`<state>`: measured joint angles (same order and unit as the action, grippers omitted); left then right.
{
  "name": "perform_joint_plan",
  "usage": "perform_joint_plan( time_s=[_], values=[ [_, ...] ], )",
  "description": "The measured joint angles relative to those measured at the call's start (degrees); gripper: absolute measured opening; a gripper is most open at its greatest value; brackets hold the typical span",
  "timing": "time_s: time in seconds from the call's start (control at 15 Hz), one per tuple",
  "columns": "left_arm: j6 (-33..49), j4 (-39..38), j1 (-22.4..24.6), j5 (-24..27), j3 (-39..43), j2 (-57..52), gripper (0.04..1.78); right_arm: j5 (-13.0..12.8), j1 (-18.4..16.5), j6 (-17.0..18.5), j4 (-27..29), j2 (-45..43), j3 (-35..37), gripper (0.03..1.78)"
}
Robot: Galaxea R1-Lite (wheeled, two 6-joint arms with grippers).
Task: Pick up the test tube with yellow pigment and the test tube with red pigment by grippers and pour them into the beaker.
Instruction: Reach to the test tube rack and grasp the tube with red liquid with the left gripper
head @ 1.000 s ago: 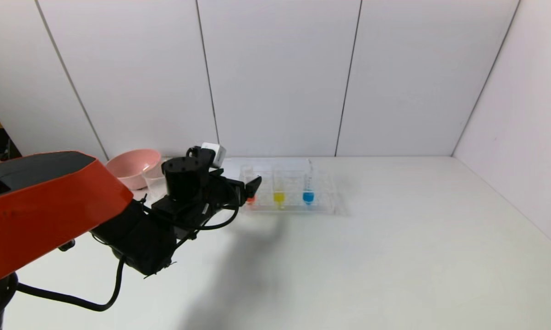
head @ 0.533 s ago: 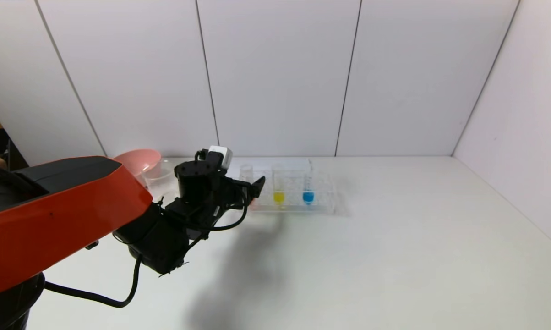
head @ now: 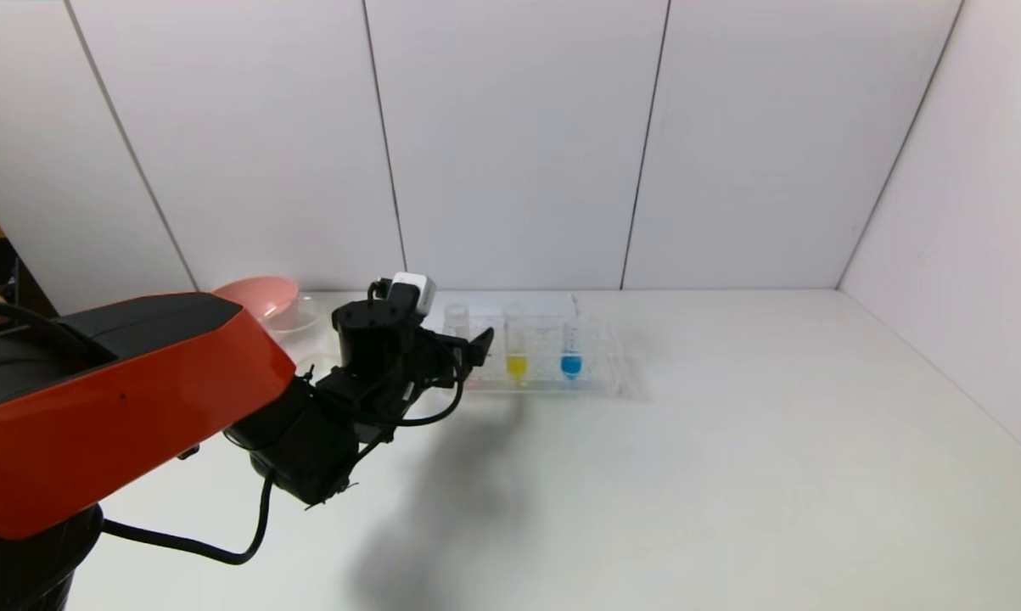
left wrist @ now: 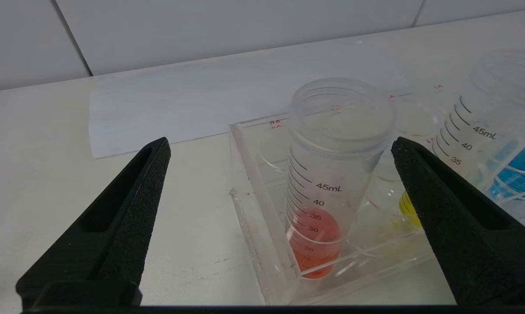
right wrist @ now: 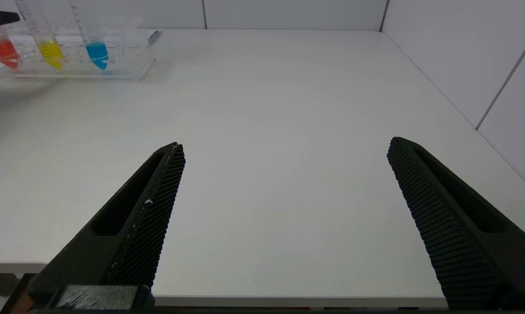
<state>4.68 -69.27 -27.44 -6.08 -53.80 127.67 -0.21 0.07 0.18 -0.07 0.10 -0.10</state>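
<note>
The tube with red liquid [left wrist: 332,183], standing between the spread fingers of the left claw [left wrist: 279,150], carries a printed scale: "45mL" at the top mark, then "40", "35", "30" and "20" going down, with a lower figure too faint to read. The next tube [left wrist: 485,135], beyond the claw's far finger, shows "45mL", "40" and "35". Small red marks on the clear rack [left wrist: 262,209] behind the tubes cannot be read.
</note>
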Motion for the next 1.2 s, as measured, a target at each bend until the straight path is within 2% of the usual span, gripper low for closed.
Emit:
perform_joint_plan(
  time_s=[0.93, 1.07, 1.2],
  values=[
    [0.0, -0.1, -0.3, 0.0, -0.8, 0.7, 1.77, 0.0, 0.0, 0.0, 0.0, 0.0, 0.0, 1.7],
    [-0.1, -0.1, -0.2, -0.1, -0.8, 0.7, 1.67, 0.0, 0.0, 0.0, 0.0, 0.0, 0.0, 1.7],
    [-0.1, 0.0, -0.2, -0.1, -0.7, 0.7, 1.47, 0.0, 0.0, 0.0, 0.0, 0.0, 0.0, 1.7]
  ],
)
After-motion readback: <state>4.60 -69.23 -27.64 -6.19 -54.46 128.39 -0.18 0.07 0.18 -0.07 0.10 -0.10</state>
